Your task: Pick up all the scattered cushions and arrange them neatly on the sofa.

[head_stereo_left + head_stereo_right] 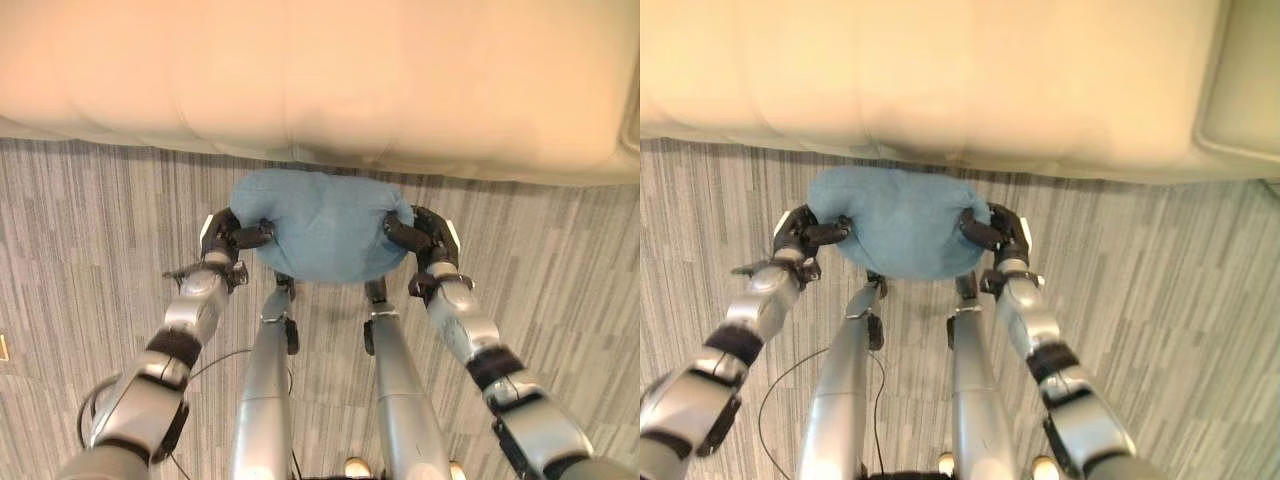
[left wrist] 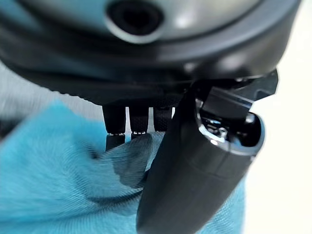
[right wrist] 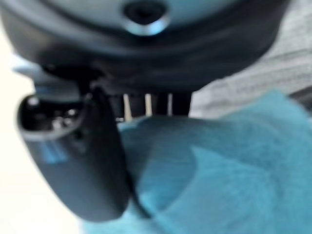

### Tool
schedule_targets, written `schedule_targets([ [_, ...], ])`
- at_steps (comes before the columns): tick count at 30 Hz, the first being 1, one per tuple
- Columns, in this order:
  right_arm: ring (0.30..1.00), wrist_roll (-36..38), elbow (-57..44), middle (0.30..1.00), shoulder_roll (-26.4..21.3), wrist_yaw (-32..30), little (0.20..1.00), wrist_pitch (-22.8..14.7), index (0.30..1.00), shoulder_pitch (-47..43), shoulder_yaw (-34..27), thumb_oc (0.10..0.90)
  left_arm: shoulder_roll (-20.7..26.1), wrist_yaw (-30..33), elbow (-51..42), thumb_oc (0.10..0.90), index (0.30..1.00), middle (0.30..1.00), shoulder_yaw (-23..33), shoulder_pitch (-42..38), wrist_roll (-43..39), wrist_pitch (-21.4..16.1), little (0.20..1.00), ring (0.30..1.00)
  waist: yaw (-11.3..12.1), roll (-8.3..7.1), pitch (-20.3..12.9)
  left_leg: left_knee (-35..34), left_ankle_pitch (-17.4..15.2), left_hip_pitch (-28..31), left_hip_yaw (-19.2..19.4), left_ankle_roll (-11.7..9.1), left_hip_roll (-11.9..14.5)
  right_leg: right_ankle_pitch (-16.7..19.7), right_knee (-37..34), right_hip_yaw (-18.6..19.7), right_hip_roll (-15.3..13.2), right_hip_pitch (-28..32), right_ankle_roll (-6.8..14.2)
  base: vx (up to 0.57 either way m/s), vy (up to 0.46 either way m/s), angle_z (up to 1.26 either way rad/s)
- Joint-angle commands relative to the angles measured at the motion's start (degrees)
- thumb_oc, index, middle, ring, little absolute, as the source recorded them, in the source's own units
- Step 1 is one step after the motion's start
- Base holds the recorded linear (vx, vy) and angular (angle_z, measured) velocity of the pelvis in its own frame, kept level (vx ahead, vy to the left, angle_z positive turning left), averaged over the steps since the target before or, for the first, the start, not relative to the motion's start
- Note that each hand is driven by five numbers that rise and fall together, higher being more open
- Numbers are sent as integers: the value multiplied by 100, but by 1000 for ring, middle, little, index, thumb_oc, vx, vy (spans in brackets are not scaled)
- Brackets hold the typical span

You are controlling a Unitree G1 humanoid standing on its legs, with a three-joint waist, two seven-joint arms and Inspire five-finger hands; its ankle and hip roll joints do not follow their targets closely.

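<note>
Here, the soft blue fabric cushion (image 1: 325, 230) is held off the grey striped carpet floor (image 1: 90, 240), just in front of the cream upholstered sofa (image 1: 320, 70). Its long axis runs side to side, parallel to the sofa's front edge. The left hand (image 1: 228, 238) grips its left end, thumb and fingers curled into the fabric. The right hand (image 1: 420, 236) grips the right end likewise. Nothing lies between cushion and sofa.

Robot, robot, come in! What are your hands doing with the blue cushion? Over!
Left hand and right hand pinching blue cushion by its sides. Cushion held above floor, just short of sofa. Nothing in the way.
</note>
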Motion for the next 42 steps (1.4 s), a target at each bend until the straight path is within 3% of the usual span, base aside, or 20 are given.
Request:
schedule_targets([
  [1,300,-673,-1198,300,144,426,300,-540,300,219,-225,400,-783,-881,-1019,400,300,300,-187,-196,-278,-603,300,300,-219,125,-532,125,-848,607,-275,-95,-55,300,-1218,-245,-163,1062,177,224,92,-13],
  [7,300,-1106,-1652,300,48,625,300,-401,300,1063,-609,400,-758,-1087,-1627,400,300,300,-145,649,-401,-595,300,300,-373,35,-1361,-662,-955,2180,159,-58,110,602,-1822,-231,-211,2135,356,238,96,-35],
  [8,300,-1322,-1696,300,-57,735,300,-315,300,1175,-612,400,-695,-1133,-1727,400,300,300,-63,922,-470,-531,300,300,-283,14,-1576,-912,-1027,2755,579,-123,355,733,-1861,-991,-409,2315,437,160,54,-113],
  [9,300,-1323,-1698,300,-55,735,300,-313,300,1176,-612,400,-693,-1133,-1727,400,300,300,-62,922,-470,-531,300,300,-282,14,-1583,-936,-1001,2755,581,-125,355,756,-1883,-990,-407,2313,434,184,-15,-154],
  [11,300,-1459,-1630,300,-64,835,300,-191,300,1219,-538,400,-659,-1165,-1684,400,300,300,-14,1092,-504,-462,300,300,-309,27,-1860,-1236,-968,3297,931,-213,488,907,-1995,-1686,-597,2485,503,185,-124,-123],
  [16,300,-1719,-1846,300,-177,882,300,-117,300,1641,-737,400,-746,-1206,-1510,400,300,300,-23,1164,-300,-449,300,300,-481,105,-2488,-1376,-948,3974,1059,-363,719,589,-2403,-1438,-273,3124,315,232,-217,-28],
  [19,300,-1691,-1930,300,-206,896,300,-95,300,1725,-642,400,-742,-1134,-1494,400,300,300,-61,1278,-192,-396,300,300,-467,103,-2574,-311,-489,3774,976,-446,1092,533,-2611,-1354,-66,3562,14,151,-283,-37],
  [21,300,-1618,-1938,300,-298,851,300,-104,300,1684,-633,400,-765,-1030,-1530,400,300,300,-37,1288,-151,-417,300,300,-419,45,-2486,794,-250,3447,827,-333,1132,486,-2626,-1336,24,3774,-217,105,-293,-34],
  [22,300,-1589,-1952,300,-325,818,300,-76,300,1637,-586,400,-768,-960,-1538,400,300,300,-39,1293,-146,-407,300,300,-379,22,-2440,1054,-263,3280,728,-246,1029,470,-2627,-1259,37,3841,-277,130,-180,-45],
  [24,300,-1493,-1942,300,-365,832,300,-38,300,1493,-509,400,-734,-888,-1567,400,300,300,51,1337,-61,-441,300,300,-180,-7,-2426,1174,-549,2677,412,-88,360,382,-2615,-1068,101,3908,-305,171,-105,-53],
  [26,300,-1487,-1964,300,-365,850,300,-33,300,1479,-478,400,-703,-854,-1502,400,300,300,108,1323,-35,-443,300,300,-86,7,-2451,578,-757,2562,562,-25,259,248,-2680,-1030,176,4063,-266,255,-28,-59],
  [27,300,-1475,-1953,300,-378,817,300,-47,300,1447,-461,400,-683,-816,-1447,400,300,300,122,1289,-6,-452,300,300,-19,43,-2445,123,-619,2420,720,-31,242,164,-2724,-1052,202,4202,-255,406,53,-27],
  [28,300,-1485,-1952,300,-430,752,300,-31,300,1337,-446,400,-642,-743,-1400,400,300,300,192,1210,31,-483,300,300,156,191,-2454,-742,-194,2112,905,-179,189,10,-2774,-1002,398,4430,-268,333,57,8],
  [32,300,-1503,-2014,300,-397,691,300,-3,300,1210,-436,400,-566,-647,-1394,400,300,300,292,1155,76,-511,300,300,294,160,-2424,-1247,-16,1920,1237,-270,165,-221,-2789,-976,432,4749,-262,312,68,-8],
  [36,300,-1564,-2159,300,-310,830,300,45,300,1311,-390,400,-466,-639,-1566,400,300,300,481,1415,168,-480,300,300,372,81,-2640,-1249,78,2096,1185,-121,108,-390,-2761,-942,389,4997,-205,410,135,-11],
  [37,300,-1620,-2165,300,-238,907,300,26,300,1359,-387,400,-408,-646,-1646,400,300,300,585,1556,168,-475,300,300,448,-169,-2715,-1062,-59,2145,1213,-8,57,-405,-2461,-1001,309,5014,-83,408,135,-1],
  [38,300,-1665,-2154,300,-200,938,300,15,300,1374,-397,400,-383,-649,-1635,400,300,300,639,1587,160,-469,300,300,506,-305,-2761,-1001,-170,2194,1255,54,48,-251,-2203,-1049,292,4973,52,464,162,5],
  [39,300,-1712,-2137,300,-188,934,300,33,300,1332,-372,400,-358,-601,-1611,400,300,300,663,1577,165,-482,300,300,529,-379,-2758,-971,-239,2229,1249,98,67,76,-1808,-1080,304,4823,230,184,71,4],
  [40,300,-1712,-2137,300,-189,934,300,33,300,1332,-372,400,-359,-601,-1611,400,300,300,662,1577,165,-482,300,300,533,-375,-2763,-971,-238,2224,1251,97,73,80,-1809,-1076,308,4817,229,150,73,13],
  [42,300,-1789,-2151,300,-149,1003,300,59,300,1276,-373,400,-218,-492,-1659,400,300,300,792,1642,282,-472,300,300,490,-505,-2708,-1000,-552,2587,1182,298,-22,929,-552,-1211,300,4365,740,315,125,26],
])
